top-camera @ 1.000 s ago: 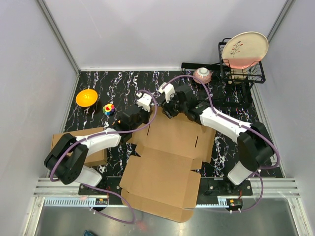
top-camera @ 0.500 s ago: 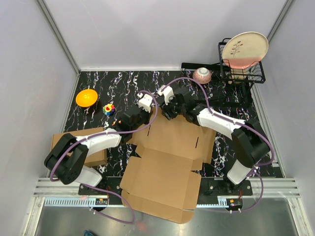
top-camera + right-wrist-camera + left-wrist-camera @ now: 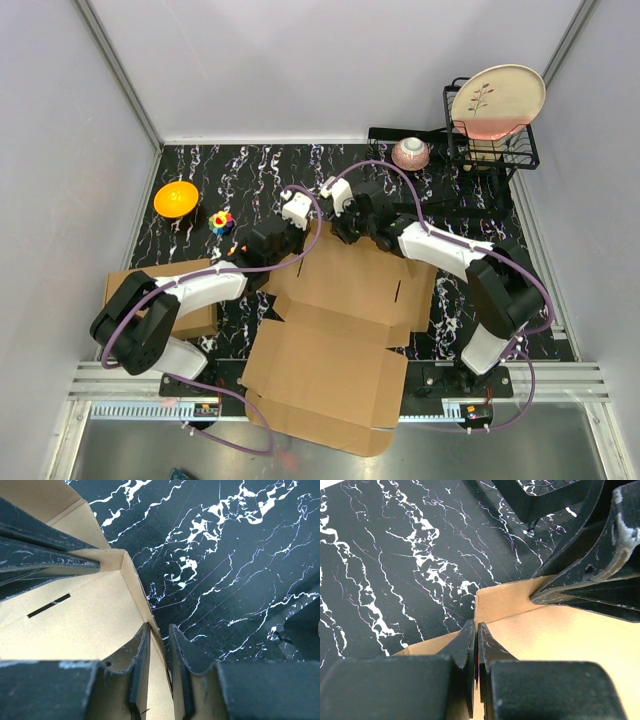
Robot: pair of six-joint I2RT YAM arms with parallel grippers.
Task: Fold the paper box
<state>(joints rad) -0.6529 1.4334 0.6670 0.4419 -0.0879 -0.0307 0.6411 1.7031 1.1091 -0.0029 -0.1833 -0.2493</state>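
The paper box lies mostly flat on the middle of the tabletop with only its far flap raised; my left end effector is pressed shut at that edge, my right end effector is narrow astride it, though I cannot tell if it grips, and walls, tabs and lid are not yet folded.

- No words, numbers, brand marks or labels can be read in any of the views.
- The paper box shows only plain brown faces, with nothing printed where they are visible.
- The plate, beyond the paper box and to its right, carries a small drawn sprig, which is a picture and not lettering.
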